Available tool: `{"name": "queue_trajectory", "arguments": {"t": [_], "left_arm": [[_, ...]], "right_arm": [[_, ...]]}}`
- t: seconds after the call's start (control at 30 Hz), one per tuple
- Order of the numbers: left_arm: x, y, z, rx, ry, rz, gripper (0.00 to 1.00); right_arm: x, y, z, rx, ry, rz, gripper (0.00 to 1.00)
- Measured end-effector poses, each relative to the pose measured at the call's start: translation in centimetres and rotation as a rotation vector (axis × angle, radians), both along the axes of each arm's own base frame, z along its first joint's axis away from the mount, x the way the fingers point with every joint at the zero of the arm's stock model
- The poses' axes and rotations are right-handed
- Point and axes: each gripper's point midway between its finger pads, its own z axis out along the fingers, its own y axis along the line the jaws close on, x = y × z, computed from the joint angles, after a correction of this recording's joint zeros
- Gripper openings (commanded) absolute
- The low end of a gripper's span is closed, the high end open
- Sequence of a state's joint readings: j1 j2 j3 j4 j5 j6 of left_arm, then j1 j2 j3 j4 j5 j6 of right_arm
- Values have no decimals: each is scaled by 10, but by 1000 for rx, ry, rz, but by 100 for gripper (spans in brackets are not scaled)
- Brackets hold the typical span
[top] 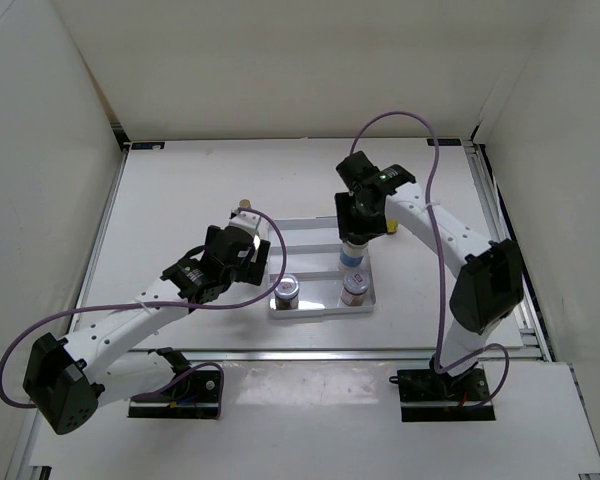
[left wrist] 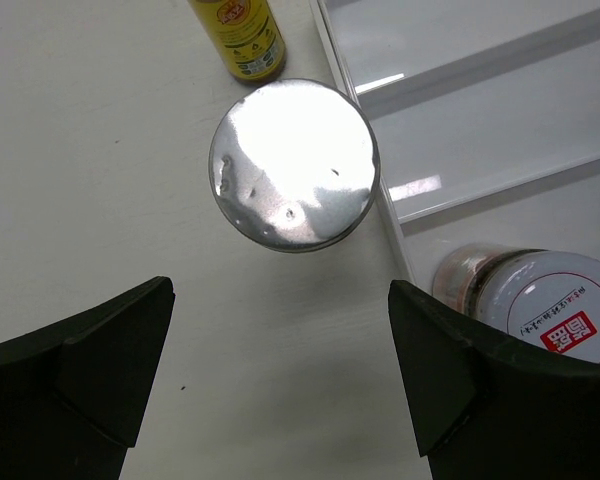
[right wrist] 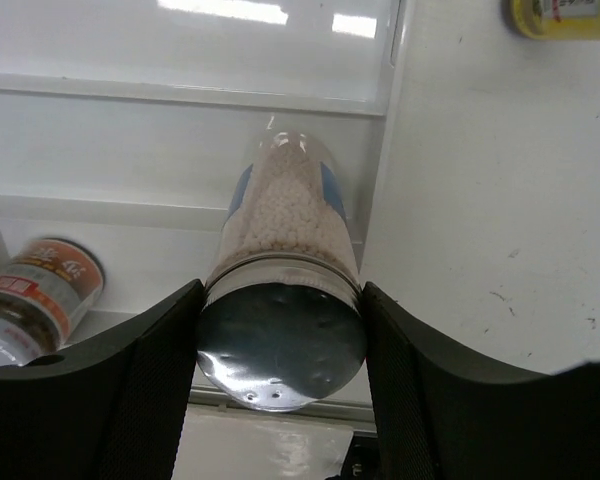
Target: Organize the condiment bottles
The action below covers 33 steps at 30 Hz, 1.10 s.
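Right gripper (right wrist: pixel 282 300) is clamping the first white cylinder (right wrist: pixel 285 215) by its silver top and holding it upright at the right end of the white tray (right wrist: pixel 100 130), middle row. Can't tell if its base is sitting down. Left gripper (left wrist: pixel 280 300) is hovering with jaws spread wide and gripping nothing, looking down on the second white cylinder (left wrist: pixel 293 165), which is standing on the table (left wrist: pixel 100 180) just beside the tray's left rim. Left dark jar (top: pixel 286 291) and right dark jar (top: pixel 356 290) are sitting at opposite ends of the tray's near row. Left yellow bottle (left wrist: pixel 238 38) is standing on the table just beyond the second cylinder. Right yellow bottle (right wrist: pixel 565 15) is standing off the tray's right side.
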<state>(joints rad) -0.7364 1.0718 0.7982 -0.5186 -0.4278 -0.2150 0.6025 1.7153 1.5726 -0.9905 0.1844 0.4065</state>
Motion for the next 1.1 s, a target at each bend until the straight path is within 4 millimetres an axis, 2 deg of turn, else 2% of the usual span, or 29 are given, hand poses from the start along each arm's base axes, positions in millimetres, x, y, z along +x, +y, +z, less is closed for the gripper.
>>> {"name": "queue_trajectory", "arguments": {"t": [0.03, 0.07, 0.13, 0.17, 0.23, 0.27, 0.43, 0.53, 0.67, 0.73, 0.8, 0.87, 0.97, 1.1], "left_arm": [[0, 0, 0, 1, -1, 1, 99], [0, 0, 0, 1, -1, 1, 99], [0, 0, 0, 1, -1, 2, 99], [0, 0, 0, 1, -2, 2, 99], [0, 0, 0, 2, -1, 2, 99], [0, 0, 0, 1, -2, 2, 99], [1, 0, 9, -10, -4, 14, 99], [10, -7, 37, -52, -42, 15, 99], [31, -25, 81, -112, -101, 11, 99], [43, -34, 90, -127, -100, 8, 99], [53, -39, 85, -121, -69, 11, 99], [60, -42, 70, -106, -23, 19, 99], [58, -40, 40, -69, 76, 36, 99], [52, -36, 26, -72, 128, 58, 99]], "right_arm": [[0, 0, -7, -12, 17, -6, 25], [2, 1, -12, -17, 29, -10, 40], [5, 3, -10, -15, 24, -12, 56], [5, 3, -11, -16, 27, -13, 75], [5, 5, -10, -13, 27, -19, 97], [4, 5, -10, -12, 27, -25, 100], [4, 6, 0, -1, -6, -27, 100], [3, 4, 22, 33, -65, -29, 100], [3, 2, 51, 77, -139, -32, 100], [2, 1, 58, 88, -161, -32, 100], [1, -1, 62, 91, -173, -34, 100], [0, -4, 62, 89, -181, -38, 100], [-8, -11, 58, 74, -174, -42, 100], [-15, -19, 55, 54, -166, -49, 100]]}}
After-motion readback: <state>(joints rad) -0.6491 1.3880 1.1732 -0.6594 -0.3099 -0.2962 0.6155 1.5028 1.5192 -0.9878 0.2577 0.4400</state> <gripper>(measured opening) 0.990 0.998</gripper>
